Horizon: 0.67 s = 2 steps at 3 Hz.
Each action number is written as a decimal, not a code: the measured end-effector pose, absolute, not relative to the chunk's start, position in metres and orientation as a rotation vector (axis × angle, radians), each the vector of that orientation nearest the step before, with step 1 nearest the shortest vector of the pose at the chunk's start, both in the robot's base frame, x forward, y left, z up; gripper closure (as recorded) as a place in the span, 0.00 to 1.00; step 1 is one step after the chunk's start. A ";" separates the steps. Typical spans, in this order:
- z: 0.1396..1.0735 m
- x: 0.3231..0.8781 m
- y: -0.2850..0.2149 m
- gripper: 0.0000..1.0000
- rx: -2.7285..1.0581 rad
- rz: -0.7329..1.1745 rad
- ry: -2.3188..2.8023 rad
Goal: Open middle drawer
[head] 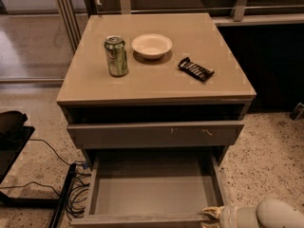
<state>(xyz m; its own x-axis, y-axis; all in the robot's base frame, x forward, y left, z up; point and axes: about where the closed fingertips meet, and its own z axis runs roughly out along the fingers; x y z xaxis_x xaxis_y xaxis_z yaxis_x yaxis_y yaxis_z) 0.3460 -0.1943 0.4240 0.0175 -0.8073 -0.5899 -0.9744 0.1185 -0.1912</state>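
The middle drawer [152, 194] is pulled far out at the bottom of the cabinet. Its shallow grey inside is bare, and its plain front [142, 220] lies along the lower edge of the view. My gripper [212, 215] is at the lower right, right at the front right corner of this drawer, with the pale arm trailing off to the right. Above the drawer, the wider front with pale scratch marks [156, 134] is closed.
On the tan cabinet top [156, 75] stand a green can [116, 56], a white bowl [151, 45] and a dark snack bar [195, 69]. Black cables [71, 198] and dark equipment [12, 132] lie on the speckled floor at the left. A dark wall is behind right.
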 end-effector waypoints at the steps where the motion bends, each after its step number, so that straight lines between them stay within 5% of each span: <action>1: 0.424 0.346 -0.194 0.12 -1.725 0.375 1.826; 2: 0.424 0.346 -0.194 0.00 -1.725 0.375 1.826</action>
